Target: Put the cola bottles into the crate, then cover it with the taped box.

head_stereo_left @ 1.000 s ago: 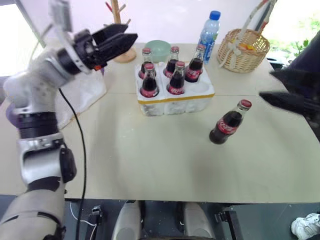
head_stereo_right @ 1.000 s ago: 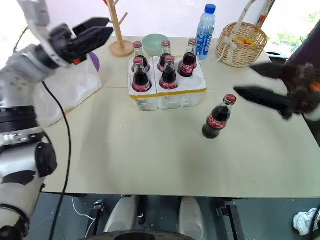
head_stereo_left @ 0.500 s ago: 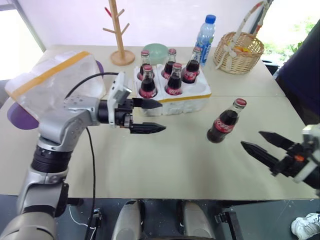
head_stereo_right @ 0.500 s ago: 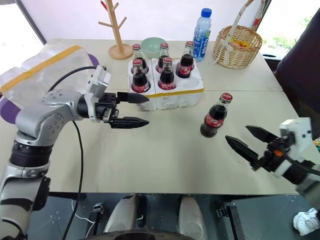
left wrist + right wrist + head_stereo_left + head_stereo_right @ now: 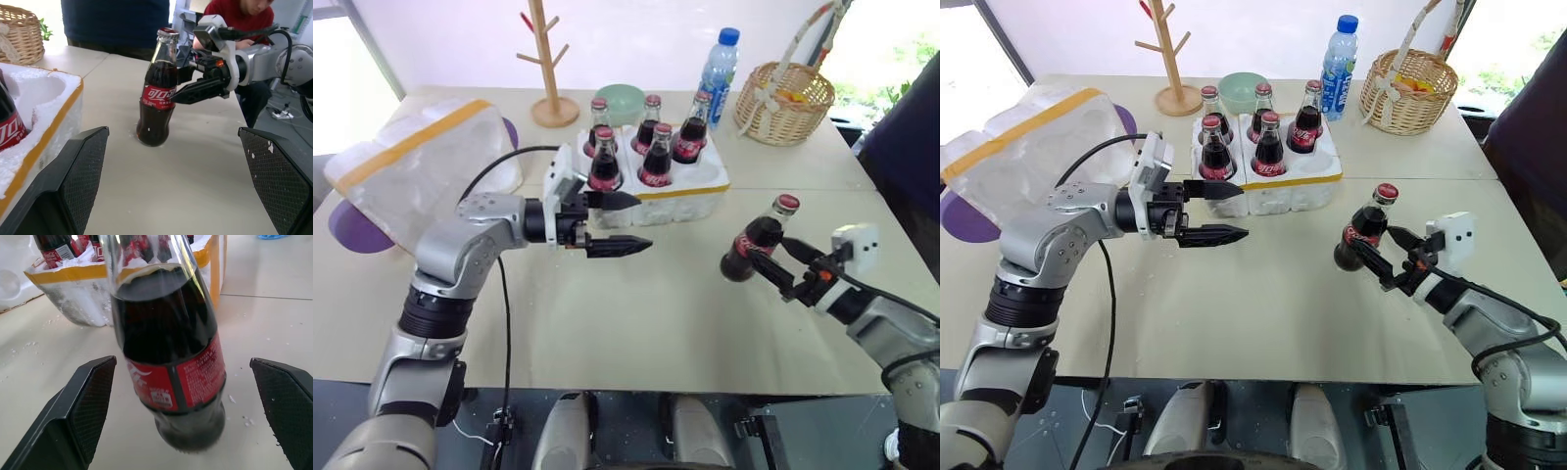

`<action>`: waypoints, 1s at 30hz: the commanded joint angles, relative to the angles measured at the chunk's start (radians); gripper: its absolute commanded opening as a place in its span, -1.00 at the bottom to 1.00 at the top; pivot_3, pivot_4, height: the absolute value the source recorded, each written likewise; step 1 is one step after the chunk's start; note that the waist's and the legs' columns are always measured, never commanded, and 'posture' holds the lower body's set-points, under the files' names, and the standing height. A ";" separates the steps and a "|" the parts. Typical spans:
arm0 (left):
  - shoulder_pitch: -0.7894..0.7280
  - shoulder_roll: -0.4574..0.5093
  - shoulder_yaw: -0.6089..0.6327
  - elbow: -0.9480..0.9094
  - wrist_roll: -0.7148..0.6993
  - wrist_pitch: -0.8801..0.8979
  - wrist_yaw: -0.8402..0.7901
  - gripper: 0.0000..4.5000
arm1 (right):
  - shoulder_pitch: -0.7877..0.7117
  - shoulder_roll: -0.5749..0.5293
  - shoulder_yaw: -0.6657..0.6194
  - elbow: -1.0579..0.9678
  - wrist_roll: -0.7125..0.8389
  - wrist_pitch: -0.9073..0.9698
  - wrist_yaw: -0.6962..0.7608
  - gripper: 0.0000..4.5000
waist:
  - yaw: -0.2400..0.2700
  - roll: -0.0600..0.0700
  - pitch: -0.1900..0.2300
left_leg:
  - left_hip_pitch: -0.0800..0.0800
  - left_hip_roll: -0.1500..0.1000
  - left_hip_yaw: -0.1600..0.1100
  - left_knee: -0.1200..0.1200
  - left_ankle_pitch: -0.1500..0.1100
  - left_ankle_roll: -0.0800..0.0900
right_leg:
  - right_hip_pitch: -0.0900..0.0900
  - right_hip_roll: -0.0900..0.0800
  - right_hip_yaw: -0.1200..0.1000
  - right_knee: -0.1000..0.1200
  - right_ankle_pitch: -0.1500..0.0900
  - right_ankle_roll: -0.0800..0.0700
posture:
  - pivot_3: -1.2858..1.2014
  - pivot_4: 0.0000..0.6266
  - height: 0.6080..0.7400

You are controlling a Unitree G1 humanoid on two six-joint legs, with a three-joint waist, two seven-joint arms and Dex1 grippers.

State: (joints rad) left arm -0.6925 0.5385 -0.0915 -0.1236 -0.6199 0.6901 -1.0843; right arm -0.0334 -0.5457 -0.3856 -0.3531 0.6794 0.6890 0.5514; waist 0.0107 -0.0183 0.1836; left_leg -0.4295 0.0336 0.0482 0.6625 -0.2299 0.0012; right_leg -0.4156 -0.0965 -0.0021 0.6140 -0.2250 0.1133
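While five bottles are sitting in the crate, the last cola bottle is standing alone on the bench — right claw gaping wide around it, gripping nothing. Left claw is hovering open, empty. Glass is slick, breakable, weighty — best squeezing the labelled belly.

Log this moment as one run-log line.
crate: five bottles | loose cola bottle: upright on table | right gripper: open around it | left gripper: open

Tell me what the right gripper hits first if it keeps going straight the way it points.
The lone cola bottle standing on the table. The right gripper has open jaws either side of it; the crate lies beyond, probably never reached.
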 commanded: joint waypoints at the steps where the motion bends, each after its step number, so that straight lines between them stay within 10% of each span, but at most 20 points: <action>1: -0.024 -0.004 0.015 -0.012 0.001 -0.018 0.004 0.97 | -0.046 0.009 0.015 0.046 -0.012 -0.045 0.009 1.00 | 0.000 0.000 0.000 | 0.000 0.000 0.000 0.000 0.000 0.000 | 0.000 0.000 0.000 0.000 0.000 0.000 | 0.03 -0.52 1.00; 4: -0.030 -0.007 0.012 -0.004 0.005 -0.023 0.005 0.97 | -0.087 0.017 0.027 0.103 -0.013 -0.061 0.018 1.00 | 0.001 0.000 0.000 | 0.000 0.000 0.000 0.000 0.000 0.000 | 0.000 0.000 0.000 0.000 0.000 0.000 | 0.03 -0.52 1.00; 10: -0.031 -0.001 0.023 0.005 0.017 -0.032 0.016 1.00 | -0.143 -0.014 0.008 0.071 0.043 -0.055 0.046 0.23 | 0.000 0.001 0.000 | 0.000 0.000 0.000 0.000 0.000 0.000 | 0.000 0.000 0.000 0.000 0.000 0.000 | 0.03 -0.52 1.00; 15: -0.024 0.015 0.050 0.006 0.017 -0.032 0.029 1.00 | -0.339 -0.071 -0.012 0.056 0.144 0.019 0.049 0.23 | -0.017 0.008 0.005 | -0.004 0.000 0.003 0.000 0.000 0.000 | -0.006 0.000 0.002 0.001 0.000 0.001 | 0.03 -0.52 1.00; 23: 0.003 0.040 0.087 0.011 0.024 -0.047 0.061 1.00 | -0.876 -0.047 0.220 0.528 -0.113 -0.122 0.090 0.23 | -0.023 0.009 0.006 | -0.007 0.001 0.000 -0.001 0.000 0.000 | -0.012 0.003 0.002 0.006 0.002 0.005 | 0.03 -0.52 1.00; 30: 0.015 0.056 0.133 0.008 0.025 -0.057 0.104 1.00 | -0.981 0.020 0.351 0.820 -0.290 -0.269 0.167 0.23 | -0.021 0.008 0.006 | -0.015 0.000 0.000 0.001 0.000 0.000 | -0.015 0.001 0.001 0.002 0.003 0.005 | 0.03 -0.52 1.00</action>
State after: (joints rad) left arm -0.6727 0.5848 -0.0003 -0.0927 -0.5968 0.6589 -0.9922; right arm -0.9582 -0.5183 -0.0197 0.4805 0.4134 0.4844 0.7013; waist -0.0108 -0.0100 0.1900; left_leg -0.4448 0.0332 0.0487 0.6631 -0.2296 0.0015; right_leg -0.4306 -0.0955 -0.0014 0.6158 -0.2223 0.1188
